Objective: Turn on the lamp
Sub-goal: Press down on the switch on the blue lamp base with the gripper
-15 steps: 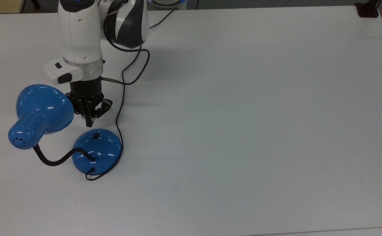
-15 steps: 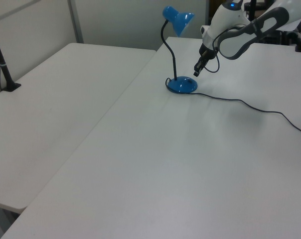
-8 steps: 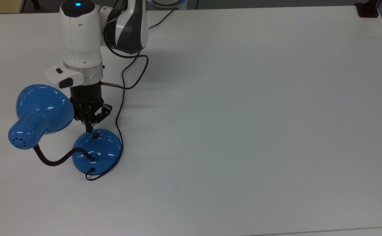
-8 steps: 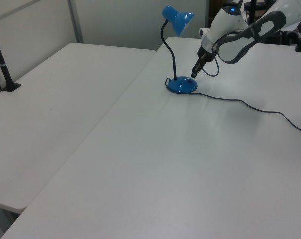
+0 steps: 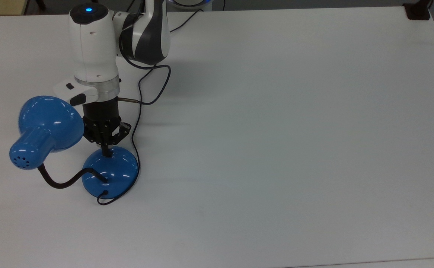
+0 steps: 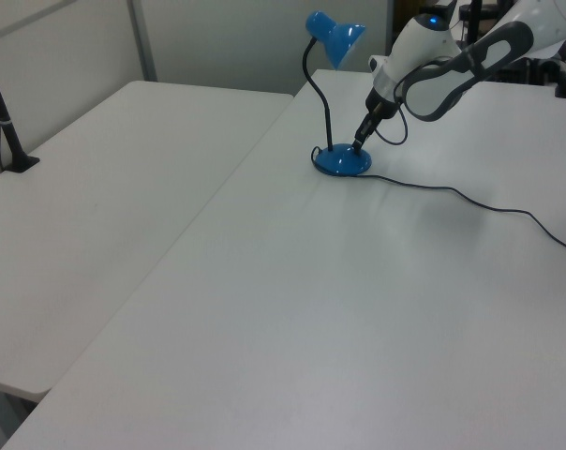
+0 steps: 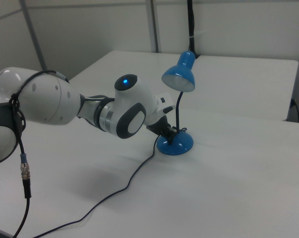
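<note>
Blue lamp (image 5: 109,171) stands upright, shade tilted down; pressed-together end effector (image 5: 106,153) touches its base

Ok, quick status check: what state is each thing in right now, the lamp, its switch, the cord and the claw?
lamp: standing upright on the table, shade unlit.
shade: no glow, tilted downward.
switch: hidden under the claw tip, position cannot be told.
cord: slack, trailing across the table.
claw: fingers shut, tip down on the lamp base at the switch spot.
</note>
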You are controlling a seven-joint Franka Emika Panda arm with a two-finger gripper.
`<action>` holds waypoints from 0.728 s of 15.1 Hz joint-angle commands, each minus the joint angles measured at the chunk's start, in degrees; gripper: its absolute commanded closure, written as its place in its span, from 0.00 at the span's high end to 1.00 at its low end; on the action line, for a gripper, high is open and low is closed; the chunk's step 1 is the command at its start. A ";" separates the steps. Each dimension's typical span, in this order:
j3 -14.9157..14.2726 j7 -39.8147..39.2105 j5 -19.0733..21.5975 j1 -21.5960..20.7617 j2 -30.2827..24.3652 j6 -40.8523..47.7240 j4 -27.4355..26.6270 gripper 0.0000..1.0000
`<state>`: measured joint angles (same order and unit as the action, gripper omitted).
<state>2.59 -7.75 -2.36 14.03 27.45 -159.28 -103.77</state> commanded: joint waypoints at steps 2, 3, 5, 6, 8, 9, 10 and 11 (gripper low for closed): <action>0.75 -1.74 0.16 0.65 1.73 -1.21 1.20 0.00; 0.75 -1.74 0.16 0.64 2.69 -1.21 2.33 0.00; 0.84 -1.74 0.16 0.64 3.58 -1.21 3.39 0.00; 0.84 -1.91 0.16 0.73 3.75 -1.21 3.49 0.00; 0.84 -4.27 0.16 0.91 3.76 -1.21 3.49 0.00; 0.93 -5.50 0.25 1.08 3.76 -1.12 3.40 0.00; 1.10 -6.13 0.42 1.17 3.67 -1.12 3.40 0.00; 1.54 -6.57 0.34 1.26 3.32 -1.03 3.31 0.00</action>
<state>2.69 -10.94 -2.36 14.16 29.56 -159.38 -101.31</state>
